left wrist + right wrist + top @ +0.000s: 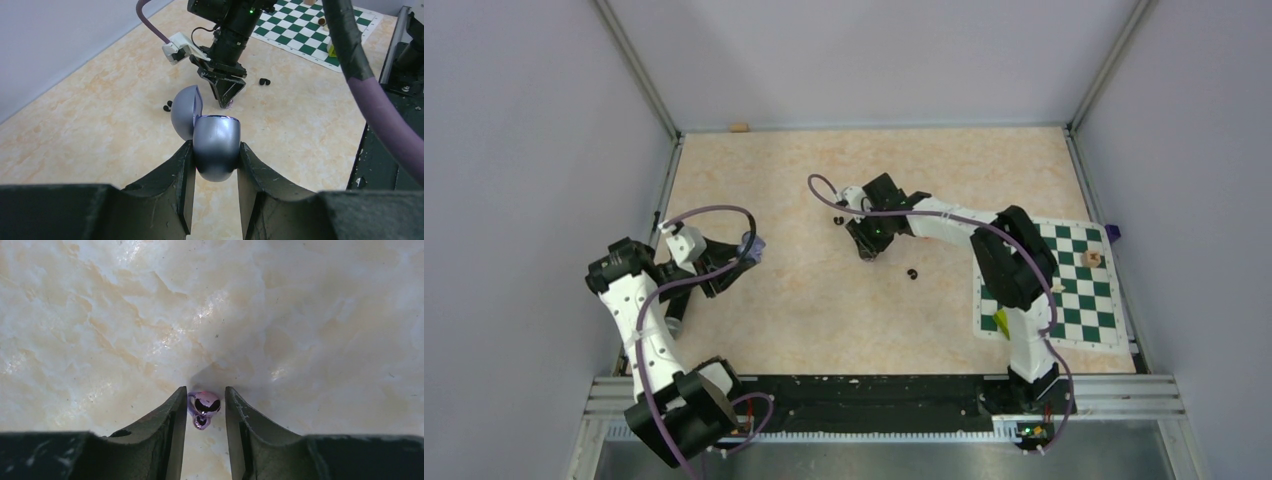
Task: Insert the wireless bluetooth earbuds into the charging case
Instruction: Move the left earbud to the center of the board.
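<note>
Clamping the lilac charging case (217, 131), the left end effector (216, 146) is holding it above the table (90, 115), lid hinged open leftward in its wrist view. The right end effector (205, 390) is bracketing a lilac earbud (206, 405) on the table, long axis lying along the gap; pinching or loose, I cannot tell

you can't see inside the charging case (216, 145), whether lilac earbud (205, 406) is pinched unclear, chessboard (300, 35) cropped at top edge

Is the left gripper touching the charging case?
Touching. In the left wrist view, the left gripper clamps the open charging case, fingers pressed against its sides.
</note>
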Robot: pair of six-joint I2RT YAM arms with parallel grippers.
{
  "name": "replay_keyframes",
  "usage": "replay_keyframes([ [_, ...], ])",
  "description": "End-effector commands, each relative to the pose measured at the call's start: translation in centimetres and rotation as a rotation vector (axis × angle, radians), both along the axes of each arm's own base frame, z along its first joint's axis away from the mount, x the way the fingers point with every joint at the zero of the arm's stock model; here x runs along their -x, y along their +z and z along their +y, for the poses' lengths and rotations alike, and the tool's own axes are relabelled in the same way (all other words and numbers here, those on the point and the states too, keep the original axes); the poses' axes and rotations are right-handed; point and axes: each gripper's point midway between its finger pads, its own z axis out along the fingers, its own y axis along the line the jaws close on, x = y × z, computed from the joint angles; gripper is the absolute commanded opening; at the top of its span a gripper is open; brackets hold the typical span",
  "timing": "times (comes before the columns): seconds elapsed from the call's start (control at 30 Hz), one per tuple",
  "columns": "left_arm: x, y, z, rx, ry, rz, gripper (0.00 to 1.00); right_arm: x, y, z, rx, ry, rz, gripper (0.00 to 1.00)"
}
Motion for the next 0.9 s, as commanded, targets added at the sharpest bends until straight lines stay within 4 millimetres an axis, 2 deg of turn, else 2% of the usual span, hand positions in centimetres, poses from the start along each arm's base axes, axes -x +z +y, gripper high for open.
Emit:
replay_keyframes([
  [0.0,-0.6,0.3,-0.5,-0.015,-0.06,-0.027,0.0,-0.7,3.7,-0.2,-0.026,0.015,-0.085,0.42],
  [0.07,-1.1,0.6,-0.6,-0.038,-0.092,-0.025,0.0,-1.1,5.1,-0.4,-0.028,0.011,-0.121,0.53],
  [0.13,-1.7,0.8,-0.7,-0.04,-0.119,-0.008,0.0,-1.3,6.9,-0.5,-0.044,0.008,-0.158,0.59],
  [0.27,-2.6,1.2,-1.3,-0.003,-0.172,0.025,0.0,-1.9,9.6,-1.0,-0.058,-0.043,-0.214,0.61],
  [0.33,-2.6,0.9,-2.0,0.04,-0.196,0.04,0.0,-1.3,10.1,-1.0,-0.074,-0.036,-0.207,0.6],
  [0.4,-2.5,0.3,-2.4,0.064,-0.21,0.042,0.0,0.1,10.1,-0.8,-0.105,-0.008,-0.167,0.59],
  [0.53,-2.5,-0.3,-2.4,0.065,-0.211,0.077,0.0,3.6,8.9,0.2,-0.156,0.12,-0.048,0.57],
  [0.63,-2.4,-0.2,-2.5,0.072,-0.21,0.076,0.0,5.0,7.1,0.7,-0.136,0.183,-0.016,0.57],
  [0.87,-2.5,-0.8,-2.1,0.071,-0.197,0.086,0.0,5.3,3.1,0.8,-0.059,0.203,0.033,0.57],
])
